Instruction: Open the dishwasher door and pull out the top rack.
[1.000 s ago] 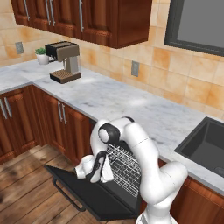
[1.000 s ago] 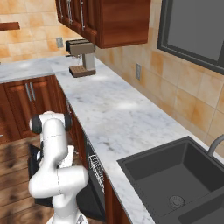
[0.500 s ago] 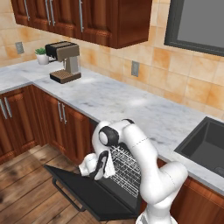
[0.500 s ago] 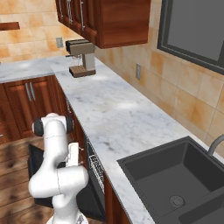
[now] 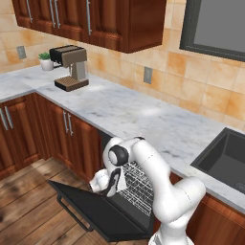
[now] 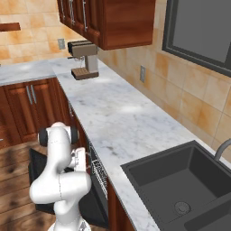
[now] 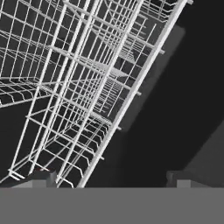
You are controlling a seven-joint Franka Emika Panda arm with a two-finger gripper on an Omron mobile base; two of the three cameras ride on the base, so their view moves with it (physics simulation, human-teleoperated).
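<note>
Two tool fingertips (image 7: 41, 178) seemingly straddle top rack (image 7: 87, 83) edge.

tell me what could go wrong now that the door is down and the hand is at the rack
The gripper sits at the top rack, yet the hand view shows its front wire only near one fingertip; a closing grasp may miss. The open dishwasher door lies just beneath, so dipping while pulling could strike it.
</note>
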